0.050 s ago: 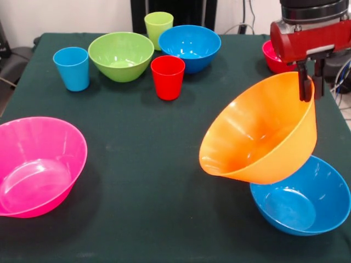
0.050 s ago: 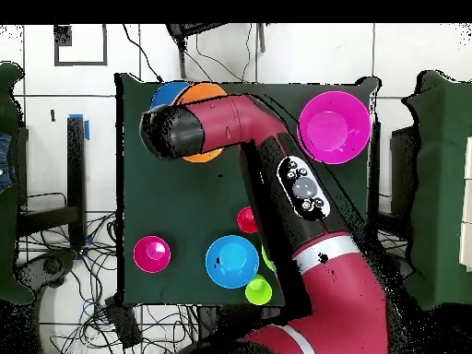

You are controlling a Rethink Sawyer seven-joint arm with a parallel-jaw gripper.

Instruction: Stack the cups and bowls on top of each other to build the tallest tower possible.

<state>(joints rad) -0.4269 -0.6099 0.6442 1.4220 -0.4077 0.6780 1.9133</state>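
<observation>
Orange bowl (image 1: 263, 131) hangs tilted from fingers (image 1: 303, 82), overlapping blue bowl (image 1: 301, 200).

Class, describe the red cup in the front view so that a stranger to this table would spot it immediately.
Start at the dark green table and look to its far end, where a lime green bowl and a blue bowl sit side by side. The red cup stands upright just in front of the gap between them, the only red tumbler there.

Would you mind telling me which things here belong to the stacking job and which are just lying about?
Job: orange bowl in the gripper; near blue bowl; far blue bowl; pink bowl; green bowl; red bowl; blue cup; red cup; green cup.
Lying about: floor cables.
</observation>
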